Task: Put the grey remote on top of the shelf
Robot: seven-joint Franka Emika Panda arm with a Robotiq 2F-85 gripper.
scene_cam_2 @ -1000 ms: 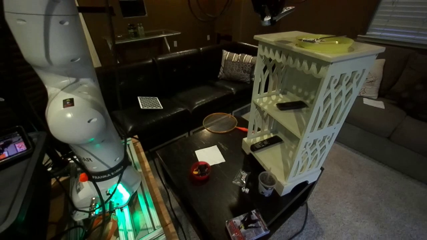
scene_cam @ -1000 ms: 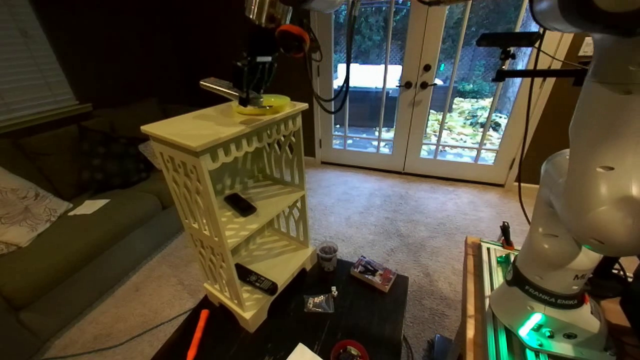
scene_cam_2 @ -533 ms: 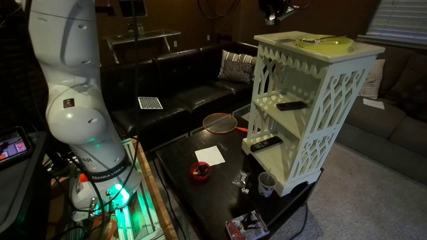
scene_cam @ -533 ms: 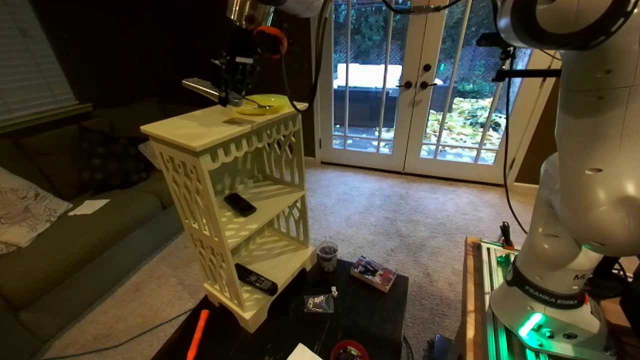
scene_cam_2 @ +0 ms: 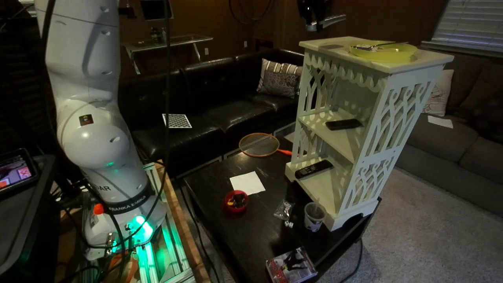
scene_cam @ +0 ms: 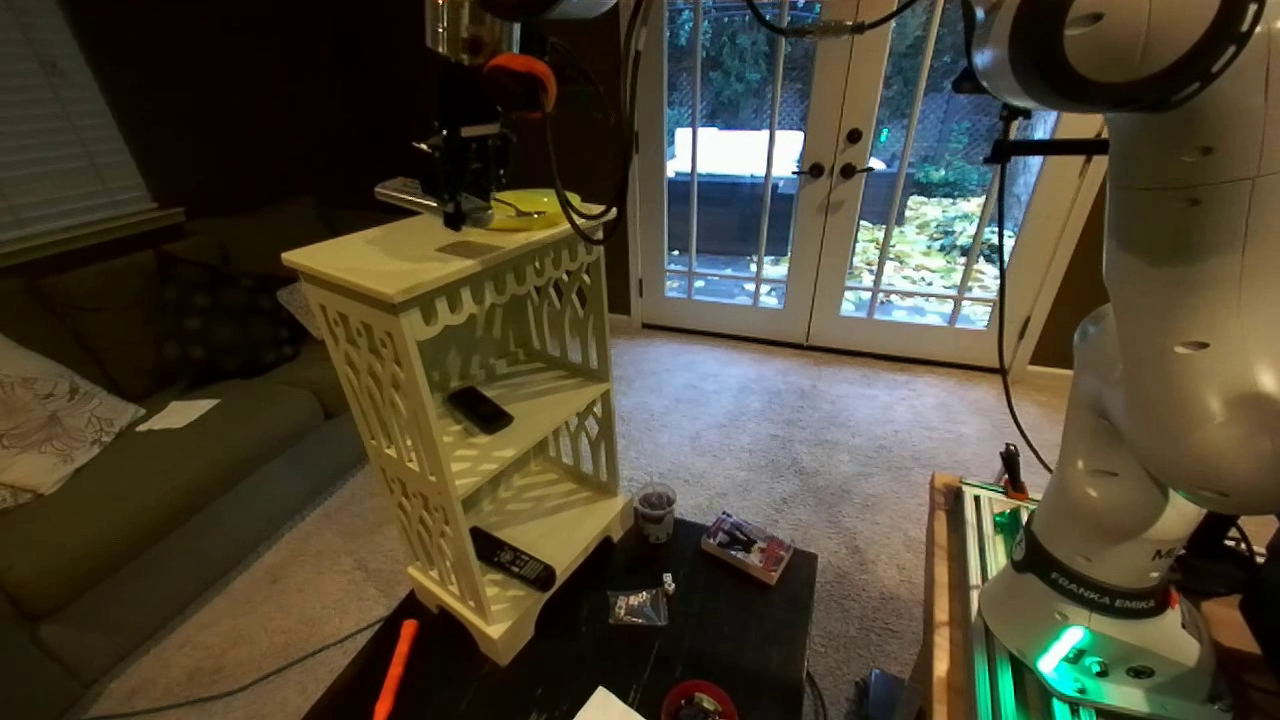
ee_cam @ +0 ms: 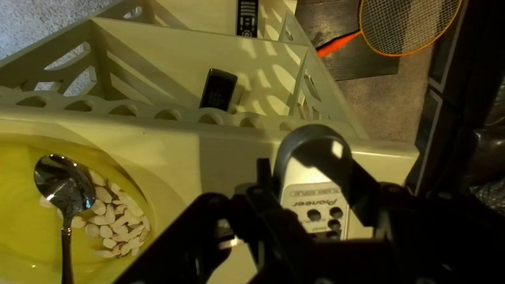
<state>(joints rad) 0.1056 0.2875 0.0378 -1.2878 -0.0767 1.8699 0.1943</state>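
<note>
My gripper (ee_cam: 309, 173) is shut on the grey remote (ee_cam: 307, 185), its fingers on either side of the remote's dark rounded end. The far part of the remote is hidden by the gripper in the wrist view. In both exterior views the gripper (scene_cam: 475, 205) (scene_cam_2: 314, 24) holds the remote (scene_cam: 403, 192) (scene_cam_2: 335, 19) above the flat top of the cream shelf (scene_cam: 365, 250) (scene_cam_2: 430, 59). The remote sticks out to one side of the fingers. A shadow lies on the shelf top (ee_cam: 173, 157) beneath, and a gap shows between remote and top.
A yellow plate (scene_cam: 562, 205) (scene_cam_2: 406, 51) with a spoon (ee_cam: 65, 189) and pale pieces takes up one end of the shelf top. A black phone lies on the middle tier (scene_cam: 481, 409) and a black remote on the bottom tier (scene_cam: 513, 558). A cup (scene_cam_2: 314, 217) stands beside the shelf base.
The gripper has moved away from above the plate toward the bare part of the shelf top, carrying the remote. It is now slightly lower, and the remote lies more nearly level.
</note>
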